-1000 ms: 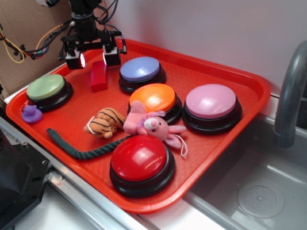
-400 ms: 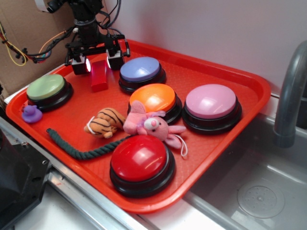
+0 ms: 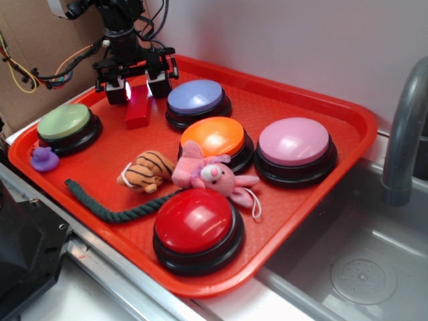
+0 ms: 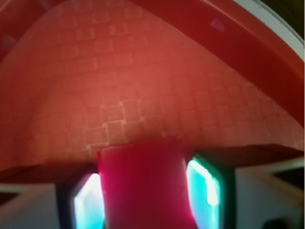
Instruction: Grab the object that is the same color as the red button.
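Note:
The small red block (image 3: pixel 138 107) stands on the red-orange tray (image 3: pixel 281 200) at the back left, beside the blue button. My gripper (image 3: pixel 138 88) is down over it, one finger on each side. In the wrist view the block (image 4: pixel 143 186) fills the gap between the two glowing pads (image 4: pixel 206 188), and both pads press against its sides. The block still rests on the tray floor. The large red dome button (image 3: pixel 195 224) on its black base sits at the tray's front.
The tray also holds the blue button (image 3: pixel 196 100), orange button (image 3: pixel 215 137), pink button (image 3: pixel 295 146), green button (image 3: pixel 65 125), a purple duck (image 3: pixel 44 159), a tiger toy (image 3: pixel 144 170), a pink plush (image 3: pixel 210 175) and a dark rope (image 3: pixel 100 204). A sink and faucet (image 3: pixel 404 127) lie on the right.
My gripper has come down around the red block and its fingers have closed in from a wide gap to the block's sides. The block has not moved.

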Motion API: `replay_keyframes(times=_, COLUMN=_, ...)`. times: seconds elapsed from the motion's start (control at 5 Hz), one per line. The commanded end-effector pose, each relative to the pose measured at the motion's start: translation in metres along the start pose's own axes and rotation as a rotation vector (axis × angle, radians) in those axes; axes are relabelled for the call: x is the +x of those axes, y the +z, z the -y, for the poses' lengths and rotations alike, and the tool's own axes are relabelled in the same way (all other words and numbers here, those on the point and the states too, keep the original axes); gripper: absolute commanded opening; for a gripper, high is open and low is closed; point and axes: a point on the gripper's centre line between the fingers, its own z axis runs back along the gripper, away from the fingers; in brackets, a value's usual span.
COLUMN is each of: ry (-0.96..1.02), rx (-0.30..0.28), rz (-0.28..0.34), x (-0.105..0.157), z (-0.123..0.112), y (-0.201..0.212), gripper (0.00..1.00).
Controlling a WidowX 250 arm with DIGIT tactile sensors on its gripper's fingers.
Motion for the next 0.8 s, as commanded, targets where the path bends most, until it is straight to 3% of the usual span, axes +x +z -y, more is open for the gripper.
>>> replay_keyframes(times=0.0, ry=-0.053, rx=-0.042, rz=0.086, x=0.006, z=-0.008, y=0.033, gripper=0.00)
replay_keyframes(times=0.2, ry=-0.113, rx=-0.068, rz=0.157, x=-0.001, z=0.003, y=0.073, gripper=0.00)
replay_keyframes(times=0.4, ry=-0.175, rx=-0.119, rz=0.187, x=-0.017, z=0.010, y=0.109, gripper=0.00)
replay_keyframes(times=0.6, ry=-0.263, rx=-0.164, rz=0.178, x=-0.043, z=0.013, y=0.131, gripper=0.00)
